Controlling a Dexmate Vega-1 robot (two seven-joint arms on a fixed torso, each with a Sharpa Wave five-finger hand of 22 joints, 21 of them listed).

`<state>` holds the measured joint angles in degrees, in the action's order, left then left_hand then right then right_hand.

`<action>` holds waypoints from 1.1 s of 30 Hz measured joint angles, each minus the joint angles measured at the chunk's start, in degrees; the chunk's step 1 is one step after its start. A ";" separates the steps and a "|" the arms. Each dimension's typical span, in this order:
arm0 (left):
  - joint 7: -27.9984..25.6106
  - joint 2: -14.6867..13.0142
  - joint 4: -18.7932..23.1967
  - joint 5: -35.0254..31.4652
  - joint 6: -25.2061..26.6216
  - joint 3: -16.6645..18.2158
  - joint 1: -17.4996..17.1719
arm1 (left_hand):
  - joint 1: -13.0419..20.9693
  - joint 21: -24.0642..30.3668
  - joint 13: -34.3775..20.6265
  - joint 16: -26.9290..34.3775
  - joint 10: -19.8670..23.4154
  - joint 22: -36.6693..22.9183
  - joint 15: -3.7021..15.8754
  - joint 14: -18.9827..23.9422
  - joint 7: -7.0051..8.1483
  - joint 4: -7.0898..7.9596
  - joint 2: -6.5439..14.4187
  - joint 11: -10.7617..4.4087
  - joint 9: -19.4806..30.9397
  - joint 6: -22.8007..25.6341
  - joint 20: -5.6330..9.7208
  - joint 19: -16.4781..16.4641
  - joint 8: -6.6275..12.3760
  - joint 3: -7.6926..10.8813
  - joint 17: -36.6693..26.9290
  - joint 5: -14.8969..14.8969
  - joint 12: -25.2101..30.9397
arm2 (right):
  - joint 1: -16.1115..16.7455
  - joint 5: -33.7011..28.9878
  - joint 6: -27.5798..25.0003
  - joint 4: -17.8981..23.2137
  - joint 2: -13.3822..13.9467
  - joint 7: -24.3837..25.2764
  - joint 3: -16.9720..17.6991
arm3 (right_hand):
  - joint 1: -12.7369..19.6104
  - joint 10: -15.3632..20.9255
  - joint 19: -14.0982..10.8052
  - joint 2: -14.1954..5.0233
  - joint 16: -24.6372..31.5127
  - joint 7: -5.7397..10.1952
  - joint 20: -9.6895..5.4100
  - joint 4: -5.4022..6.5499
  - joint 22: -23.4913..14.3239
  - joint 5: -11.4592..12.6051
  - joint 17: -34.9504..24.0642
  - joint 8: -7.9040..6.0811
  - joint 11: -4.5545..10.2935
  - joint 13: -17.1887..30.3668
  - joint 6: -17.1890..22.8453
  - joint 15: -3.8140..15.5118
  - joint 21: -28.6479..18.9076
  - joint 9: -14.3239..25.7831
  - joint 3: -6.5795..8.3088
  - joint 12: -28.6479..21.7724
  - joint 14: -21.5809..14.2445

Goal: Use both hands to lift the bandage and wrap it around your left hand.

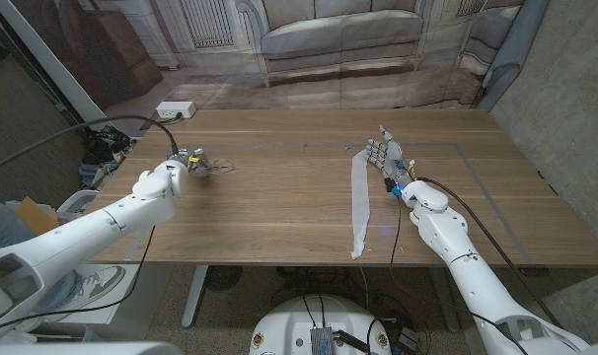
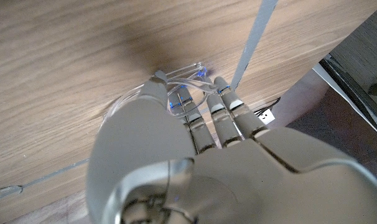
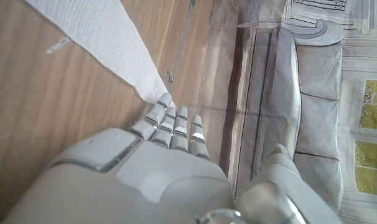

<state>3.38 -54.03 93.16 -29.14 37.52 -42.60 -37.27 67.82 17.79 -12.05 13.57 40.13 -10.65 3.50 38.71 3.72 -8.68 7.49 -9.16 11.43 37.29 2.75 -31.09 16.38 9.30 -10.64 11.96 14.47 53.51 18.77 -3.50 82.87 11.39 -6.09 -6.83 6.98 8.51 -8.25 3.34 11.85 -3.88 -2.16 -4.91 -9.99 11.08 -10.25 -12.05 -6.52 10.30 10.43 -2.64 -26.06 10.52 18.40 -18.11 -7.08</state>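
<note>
Since the long white gauze bandage strip (image 1: 359,205) lies flat on the wooden table (image 1: 279,197), near end at the edge, it should handle light, limp, prone to slipping. Right hand (image 1: 386,161), fingers extended, empty, stands just beside its far end: pinch there. Left hand (image 1: 186,163) well apart; partly open, whether closing undetermined.

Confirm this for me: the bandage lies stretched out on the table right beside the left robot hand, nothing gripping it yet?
Not quite. The bandage lies stretched out on the table beside the right robot hand, not the left robot hand, as the head view shows. Nothing grips it yet.
</note>
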 measured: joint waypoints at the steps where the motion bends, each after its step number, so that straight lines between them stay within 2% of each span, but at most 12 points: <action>1: -0.49 0.26 -0.16 0.29 -0.06 0.25 -0.21 | 0.78 0.49 0.09 0.15 1.46 0.19 0.10 1.63 -0.01 0.06 -0.09 0.03 -0.10 1.49 0.12 -1.54 0.26 0.42 0.17 -0.31 0.21 | -0.07 -0.01 -0.04 -0.07 0.00 -0.05 0.00 | 0.00 0.00 0.00 0.00 0.00 0.00 0.00 0.01 0.00 0.00 0.00 0.00 0.00 0.00 0.00 0.00 0.00 0.00 0.01 0.00 0.00; 7: -2.68 1.27 -0.66 1.25 -0.25 1.30 -1.00 | 3.68 2.75 0.25 0.18 10.27 0.53 2.42 11.55 0.01 0.28 -0.36 -0.23 -0.19 10.34 0.95 -9.58 2.14 3.14 0.41 -0.95 0.59 | -0.32 -0.04 -0.06 -0.37 -0.02 -0.25 0.01 | 0.00 0.00 0.00 0.00 -0.22 0.00 0.00 0.01 0.00 0.00 0.00 0.00 0.00 0.00 0.00 0.00 0.21 0.00 0.01 0.00 0.00; 11: -4.66 1.80 -0.74 1.85 -0.37 2.09 -1.66 | 4.21 3.37 0.16 0.10 13.18 0.53 3.74 15.28 -0.03 0.51 0.17 -0.16 -0.18 13.25 1.71 -12.28 2.83 4.18 0.41 -1.16 0.82 | -0.43 -0.05 -0.06 -0.56 -0.05 -0.36 0.10 | 0.00 0.00 0.00 0.00 -0.22 0.00 0.00 0.01 0.00 0.00 0.00 0.00 0.00 0.00 0.00 0.00 0.21 0.00 0.01 0.40 0.00; 15: -5.69 2.09 -0.63 1.95 -0.45 2.61 -2.15 | 4.43 3.48 0.14 -0.30 13.59 0.53 3.88 15.58 -0.14 0.74 0.39 -0.36 -0.14 13.72 2.05 -12.62 2.93 4.56 0.40 -1.35 0.69 | -0.44 -0.06 0.04 -0.68 -0.10 -0.40 0.16 | 0.00 0.00 0.00 0.00 -0.22 0.00 0.00 0.01 0.00 0.00 0.00 0.00 0.00 0.00 0.00 0.00 0.42 0.00 0.01 0.41 0.00; 21: -6.84 2.13 0.34 1.83 -0.49 3.32 -2.70 | 4.43 3.10 0.06 -0.94 13.79 0.53 4.25 15.57 -0.14 1.09 0.38 -0.36 -0.07 13.91 1.64 -11.34 2.99 4.91 0.35 -1.39 -0.29 | -0.44 -0.06 0.69 -0.73 -0.19 -0.41 0.28 | 0.00 0.00 -0.22 0.00 -0.22 0.00 0.22 0.01 0.00 0.00 0.00 0.40 0.00 0.00 0.00 0.00 0.43 0.00 0.01 0.41 0.00; 33: -8.96 0.74 4.46 1.22 -0.28 6.05 -4.75 | 4.43 2.09 -0.36 -1.96 13.02 0.52 3.96 14.37 -0.04 1.33 0.38 -0.63 -0.07 13.16 1.32 -9.79 2.23 5.13 0.33 -1.58 -1.18 | 0.05 -0.06 2.03 -0.48 -0.38 -0.08 0.52 | 0.00 -0.01 -0.43 0.00 -0.21 0.00 0.00 0.01 0.00 0.00 0.00 0.40 -0.01 0.00 0.00 0.01 0.64 0.00 0.02 0.47 0.00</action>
<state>-5.58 -53.28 97.62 -27.92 37.23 -36.55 -42.02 72.25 19.89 -12.41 11.61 53.15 -10.13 7.46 53.08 3.69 -7.36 7.87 -9.79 11.36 50.44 4.07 -40.87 18.61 14.43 -10.30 10.38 13.29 53.56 18.71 -1.48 82.39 11.01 -6.18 -6.31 6.98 8.51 -8.68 3.34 11.63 -3.88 -2.16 -4.90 -9.99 11.08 -10.25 -11.65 -6.53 10.30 10.43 -2.63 -25.41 10.52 18.41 -17.64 -7.08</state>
